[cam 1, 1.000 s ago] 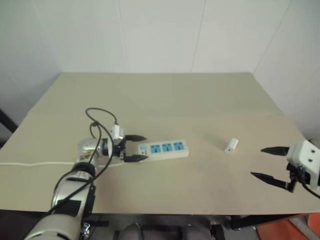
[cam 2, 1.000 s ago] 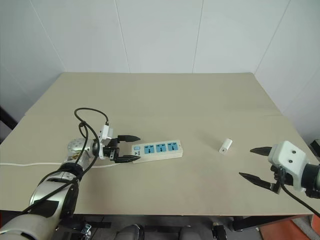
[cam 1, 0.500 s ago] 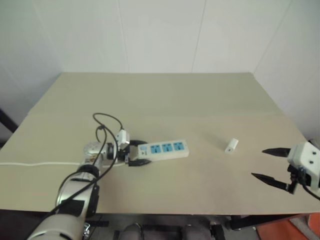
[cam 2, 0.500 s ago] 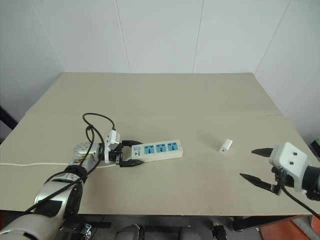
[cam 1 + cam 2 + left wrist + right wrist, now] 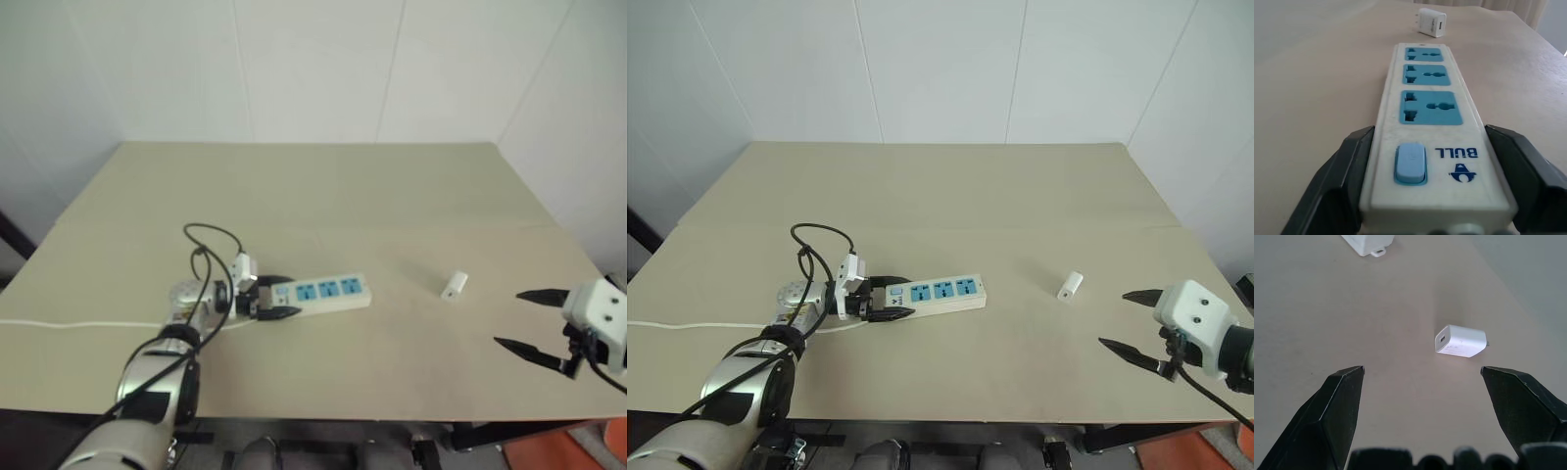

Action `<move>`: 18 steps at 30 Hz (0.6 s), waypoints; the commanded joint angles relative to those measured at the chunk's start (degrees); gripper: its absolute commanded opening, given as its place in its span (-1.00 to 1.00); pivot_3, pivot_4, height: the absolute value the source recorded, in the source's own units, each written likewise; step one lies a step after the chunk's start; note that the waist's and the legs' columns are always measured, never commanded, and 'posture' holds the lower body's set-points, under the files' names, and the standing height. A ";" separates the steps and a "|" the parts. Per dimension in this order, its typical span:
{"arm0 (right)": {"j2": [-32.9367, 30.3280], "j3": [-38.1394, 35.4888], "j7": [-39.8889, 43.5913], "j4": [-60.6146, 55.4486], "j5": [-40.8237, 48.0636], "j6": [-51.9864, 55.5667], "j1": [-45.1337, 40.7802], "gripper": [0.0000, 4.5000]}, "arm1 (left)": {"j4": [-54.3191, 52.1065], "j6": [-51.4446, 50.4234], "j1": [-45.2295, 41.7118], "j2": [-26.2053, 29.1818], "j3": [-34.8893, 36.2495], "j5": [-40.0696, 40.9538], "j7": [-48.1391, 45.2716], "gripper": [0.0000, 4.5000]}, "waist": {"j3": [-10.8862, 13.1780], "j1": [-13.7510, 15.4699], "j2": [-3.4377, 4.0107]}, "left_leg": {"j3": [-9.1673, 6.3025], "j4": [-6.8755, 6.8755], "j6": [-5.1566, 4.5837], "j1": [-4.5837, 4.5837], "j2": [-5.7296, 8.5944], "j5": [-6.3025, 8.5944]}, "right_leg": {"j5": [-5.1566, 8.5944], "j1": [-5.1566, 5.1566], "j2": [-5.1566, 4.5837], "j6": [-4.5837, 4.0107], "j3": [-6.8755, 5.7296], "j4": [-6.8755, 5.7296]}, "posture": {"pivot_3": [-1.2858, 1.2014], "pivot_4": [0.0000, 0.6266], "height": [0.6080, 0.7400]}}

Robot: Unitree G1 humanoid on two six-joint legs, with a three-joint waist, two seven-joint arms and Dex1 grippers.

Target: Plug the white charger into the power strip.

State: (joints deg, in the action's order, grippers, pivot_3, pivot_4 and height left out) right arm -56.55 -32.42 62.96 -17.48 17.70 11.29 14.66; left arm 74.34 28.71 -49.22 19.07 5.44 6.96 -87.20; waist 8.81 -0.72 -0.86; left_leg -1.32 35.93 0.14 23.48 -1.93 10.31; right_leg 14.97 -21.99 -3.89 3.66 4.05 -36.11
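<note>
Head pair high, looking down over table [image 5: 950,196], left wrist low along power strip [image 5: 1432,127], both wrist views sharing charger [image 5: 1460,341]

The power strip [image 5: 933,292] is laid flat on the beige desk [image 5: 950,201], its three blue outlets facing up. Its switch end is clasped by the left hand [image 5: 890,299], one black finger on each long side. The white charger [image 5: 1070,286] is seen lying apart from the strip's far end. Beyond the charger, away from the strip, the right hand [image 5: 1131,323] is held above the desk edge with its fingers spread wide.
</note>
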 commanded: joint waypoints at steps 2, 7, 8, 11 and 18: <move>0.25 -1.06 -0.85 -0.61 -0.29 -1.15 -0.53 1.00 | -0.39 0.86 1.15 0.36 -0.05 -1.13 0.73 0.46 | -0.01 -0.01 0.00 | 0.00 0.00 0.00 -0.01 0.00 0.00 | 0.00 0.02 0.00 0.00 0.00 0.00 | 0.03 -0.52 1.00; 0.23 -0.37 -1.17 -0.33 -0.87 -1.42 -1.17 1.00 | -1.25 1.46 0.71 0.33 0.33 -0.46 -0.71 0.46 | -0.01 -0.01 0.00 | 0.00 0.00 0.00 -0.05 0.00 0.00 | 0.00 0.05 0.00 0.00 0.00 0.00 | 0.03 -0.52 1.00; -0.01 0.00 -1.25 -0.24 -0.97 -1.33 -1.65 1.00 | -1.58 1.54 0.62 0.26 0.30 -0.27 -1.61 0.46 | -0.01 -0.01 0.00 | 0.00 0.00 0.00 -0.05 0.00 0.00 | 0.00 0.05 0.00 0.00 0.00 0.00 | 0.03 -0.52 1.00; -1.28 1.09 -1.23 -0.06 -0.72 0.16 -3.61 1.00 | -2.15 1.82 0.71 0.03 0.20 0.01 -3.53 0.46 | -0.01 -0.03 0.00 | 0.00 0.00 0.00 -0.03 0.00 0.00 | 0.00 0.04 0.00 0.00 0.00 0.01 | 0.03 -0.52 1.00; -11.82 10.91 -1.16 3.29 -1.44 13.16 -17.06 1.00 | -4.16 1.63 1.90 -1.50 -1.14 1.42 -5.30 0.46 | -0.05 -0.09 0.07 | 0.02 0.01 0.00 -0.05 -0.01 0.00 | -0.07 0.02 -0.01 -0.11 0.02 -0.03 | 0.03 -0.52 1.00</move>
State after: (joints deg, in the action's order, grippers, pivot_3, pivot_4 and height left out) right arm -66.82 -23.42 61.59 -14.98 16.63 22.30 -0.34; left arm 71.58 29.82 -47.63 17.97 4.78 7.14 -91.97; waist 8.76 -0.80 -0.78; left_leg -1.33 35.93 0.14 23.44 -1.94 10.31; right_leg 14.91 -21.95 -3.89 3.55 4.04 -36.12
